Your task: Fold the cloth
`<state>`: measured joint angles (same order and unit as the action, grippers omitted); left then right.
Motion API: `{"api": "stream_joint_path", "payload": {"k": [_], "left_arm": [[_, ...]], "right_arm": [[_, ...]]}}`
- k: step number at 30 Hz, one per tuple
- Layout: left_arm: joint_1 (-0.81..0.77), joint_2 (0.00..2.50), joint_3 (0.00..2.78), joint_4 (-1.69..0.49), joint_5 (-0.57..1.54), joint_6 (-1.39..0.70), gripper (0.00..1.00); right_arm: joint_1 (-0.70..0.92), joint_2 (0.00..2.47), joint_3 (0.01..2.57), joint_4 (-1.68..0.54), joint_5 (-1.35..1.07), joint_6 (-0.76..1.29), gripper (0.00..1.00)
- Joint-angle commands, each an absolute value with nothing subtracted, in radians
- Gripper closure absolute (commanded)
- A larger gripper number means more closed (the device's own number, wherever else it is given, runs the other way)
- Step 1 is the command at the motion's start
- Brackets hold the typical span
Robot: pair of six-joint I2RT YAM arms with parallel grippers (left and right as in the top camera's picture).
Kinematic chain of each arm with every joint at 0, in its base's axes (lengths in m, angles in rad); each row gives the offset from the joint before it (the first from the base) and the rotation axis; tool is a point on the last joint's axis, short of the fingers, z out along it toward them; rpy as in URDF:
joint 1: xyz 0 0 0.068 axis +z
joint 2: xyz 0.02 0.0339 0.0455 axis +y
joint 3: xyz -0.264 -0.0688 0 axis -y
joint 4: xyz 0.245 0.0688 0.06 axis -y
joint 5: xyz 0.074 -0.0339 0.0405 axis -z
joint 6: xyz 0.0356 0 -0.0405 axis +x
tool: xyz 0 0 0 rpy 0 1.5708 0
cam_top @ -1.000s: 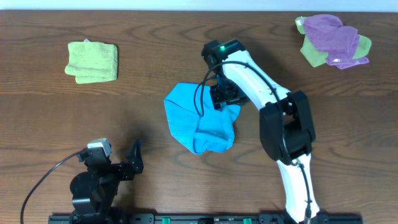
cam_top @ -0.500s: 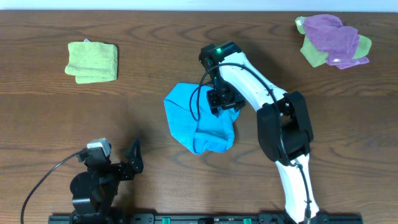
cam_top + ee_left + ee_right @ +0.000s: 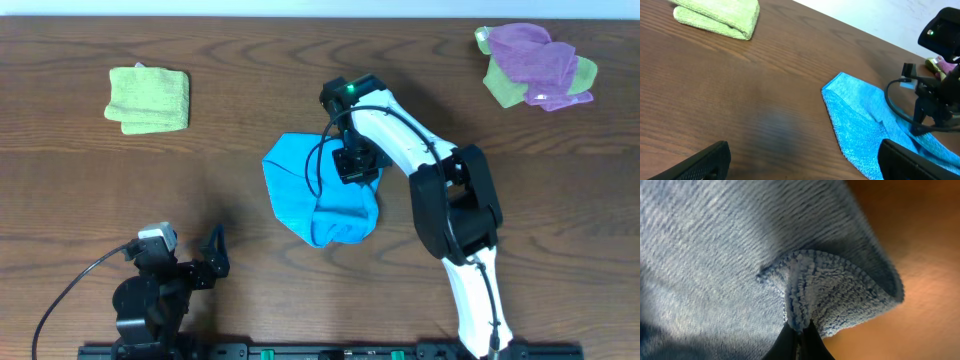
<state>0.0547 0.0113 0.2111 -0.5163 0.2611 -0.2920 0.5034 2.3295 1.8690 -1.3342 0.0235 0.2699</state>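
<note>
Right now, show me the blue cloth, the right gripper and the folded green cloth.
blue cloth (image 3: 298, 190), overhead, its flat left part.
right gripper (image 3: 799, 341), right wrist, between fingertips pinching the cloth's edge.
green cloth (image 3: 148, 98), overhead, centre of top layer.

Your right wrist camera sits too close to the sky-blue terry cloth (image 3: 740, 255): its left side blurs, its edges run off frame, and the right gripper (image 3: 799, 341) shows only dark tips at the bottom edge. From overhead, that gripper covers part of the cloth's upper right edge. Your left wrist view crops the light green folded cloth (image 3: 720, 17) at top, and the black fingers (image 3: 710, 159) of the left gripper (image 3: 213, 256) below
</note>
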Motion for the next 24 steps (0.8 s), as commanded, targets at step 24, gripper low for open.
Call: {"api": "stream_joint_path", "payload": {"k": [24], "left_arm": [[0.052, 0.009, 0.212, -0.516, 0.251, -0.319, 0.05]], "right_arm": [[0.242, 2.344, 2.028, -1.038, 0.261, 0.299, 0.93]]}}
